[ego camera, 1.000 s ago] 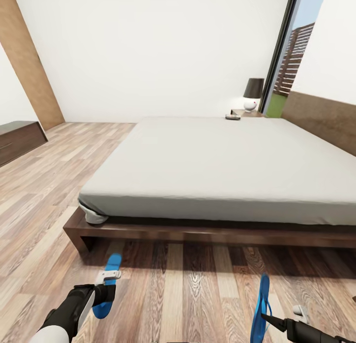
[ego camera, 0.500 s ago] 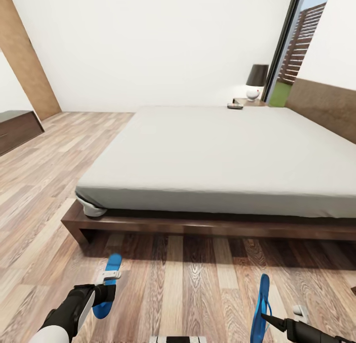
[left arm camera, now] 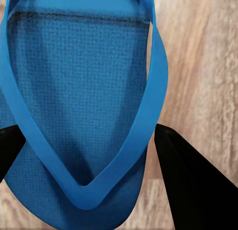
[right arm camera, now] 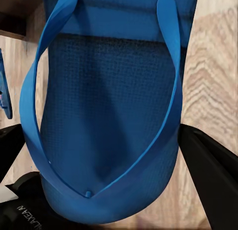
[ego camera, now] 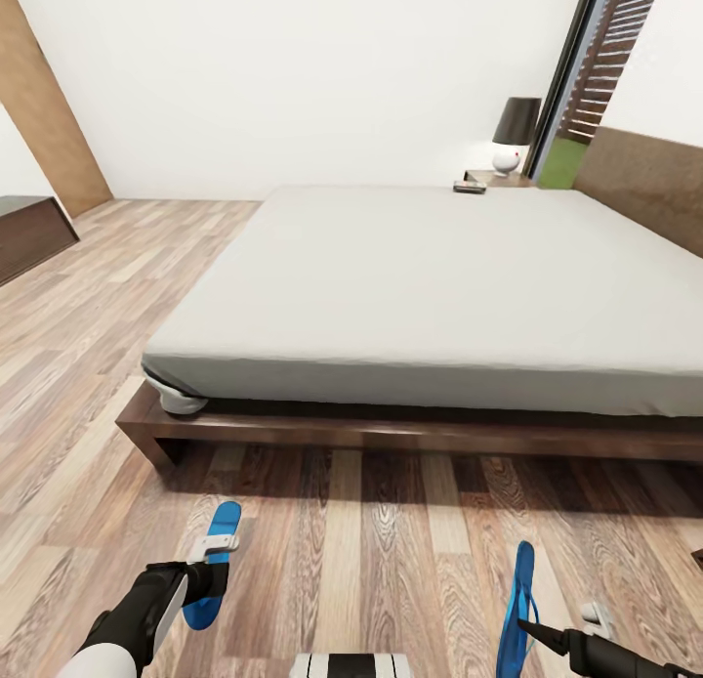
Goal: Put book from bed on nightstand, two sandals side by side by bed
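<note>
Wood-plank floor (ego camera: 391, 551) lies beside the bed (ego camera: 420, 287); my left pincer (ego camera: 213, 553) grasps one sandal (ego camera: 217, 561), my right pincer (ego camera: 532, 627) the other sandal (ego camera: 515, 610), well apart, both pointing bedward.

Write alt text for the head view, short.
Two robot arms each hold a bright blue sandal, left sandal and right sandal, above a wood-plank floor before a low bed. A book lies at the bed's far edge, near a nightstand bearing a lamp.
</note>
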